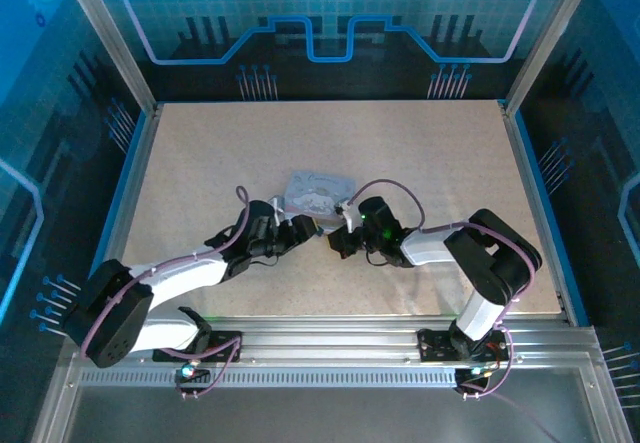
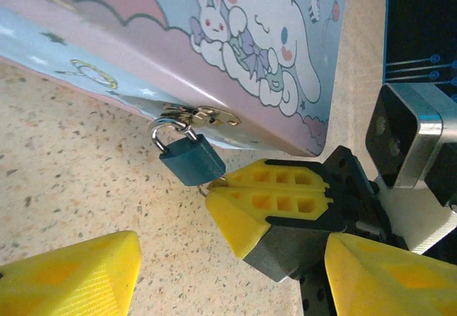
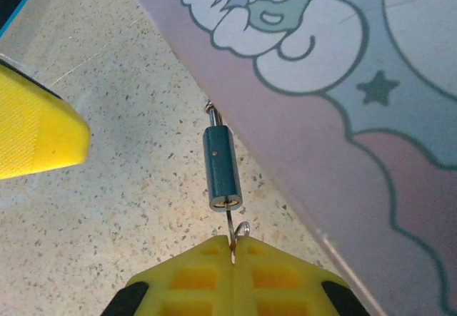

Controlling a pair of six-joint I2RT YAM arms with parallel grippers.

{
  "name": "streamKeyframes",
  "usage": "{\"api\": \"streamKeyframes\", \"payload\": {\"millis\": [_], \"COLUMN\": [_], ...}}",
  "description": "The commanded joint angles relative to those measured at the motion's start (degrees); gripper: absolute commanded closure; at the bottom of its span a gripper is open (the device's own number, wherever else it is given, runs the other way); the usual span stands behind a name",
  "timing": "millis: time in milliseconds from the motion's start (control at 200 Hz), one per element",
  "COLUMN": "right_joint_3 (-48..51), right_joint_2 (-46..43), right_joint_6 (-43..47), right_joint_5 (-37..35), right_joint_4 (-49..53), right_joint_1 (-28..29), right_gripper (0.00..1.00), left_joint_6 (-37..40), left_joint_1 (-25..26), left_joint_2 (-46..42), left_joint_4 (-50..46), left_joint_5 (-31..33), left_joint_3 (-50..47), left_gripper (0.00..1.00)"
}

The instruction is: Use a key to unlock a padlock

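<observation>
plainly, the weak spot is on the left: the left gripper (image 1: 298, 229) stands wide open with nothing in it, its yellow fingers (image 2: 78, 277) spread to either side in its own wrist view, so the padlock (image 2: 191, 159) is unbraced. the lock hangs by its shackle (image 2: 166, 132) from the brass hasp (image 2: 207, 116) of the pastel cartoon tin box (image 2: 143, 52), just above the speckled table (image 2: 71, 166). a twist of the key (image 3: 231, 232) would likely swing the teal lock body round on the hasp instead of turning the cylinder, or nudge the light tin along the table. further right, the right gripper (image 3: 233, 259) is closed on the key, pinching only its thin head at the very tips. a sideways load there could make the key pivot or slip out of the pads.

as for position, the padlock lies ahead of the left gripper's open fingers and touches neither. it sits just ahead of the right gripper's tips and in line with them. the key bridges the short gap, its blade at the keyway; how deep it sits cannot be told.
</observation>
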State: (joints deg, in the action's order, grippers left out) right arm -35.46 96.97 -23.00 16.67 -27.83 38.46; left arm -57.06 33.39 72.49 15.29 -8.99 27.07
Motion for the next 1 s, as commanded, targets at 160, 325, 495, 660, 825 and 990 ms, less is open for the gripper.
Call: {"api": "streamKeyframes", "payload": {"millis": [160,325,495,660,825,990], "right_joint_3": [-2.1,-1.9,-2.1,-2.0,-1.7,-1.2], "right_joint_2": [-2.3,-3.2,-2.9,-2.9,-2.8,-2.8], "right_joint_6": [-7.0,-11.1,-15.2,-18.4,-22.7,-27.3], "right_joint_5": [1.5,2.5,3.4,3.9,4.6,4.9], "right_joint_4": [5.3,6.4,6.9,6.5,4.9,2.6], "right_joint_1": [0.6,0.8,1.3,1.8,2.5,2.9], "right_gripper": [1.0,1.0,1.0,1.0,1.0,1.0], "left_joint_6": [-7.5,-10.0,-12.3,-14.2,-15.2,-16.0], "left_joint_1": [-0.5,-0.5,-0.2,0.6,1.2,1.8], "left_joint_2": [-1.6,0.3,3.4,7.1,10.4,12.5], "left_joint_4": [3.9,8.4,13.7,18.1,20.7,23.1], "left_joint_5": [3.0,2.7,2.0,1.7,1.4,1.5], "left_joint_3": [-4.4,-6.0,-7.0,-7.1,-6.6,-6.4], "left_gripper": [0.33,0.37,0.4,0.43,0.45,0.47]}}
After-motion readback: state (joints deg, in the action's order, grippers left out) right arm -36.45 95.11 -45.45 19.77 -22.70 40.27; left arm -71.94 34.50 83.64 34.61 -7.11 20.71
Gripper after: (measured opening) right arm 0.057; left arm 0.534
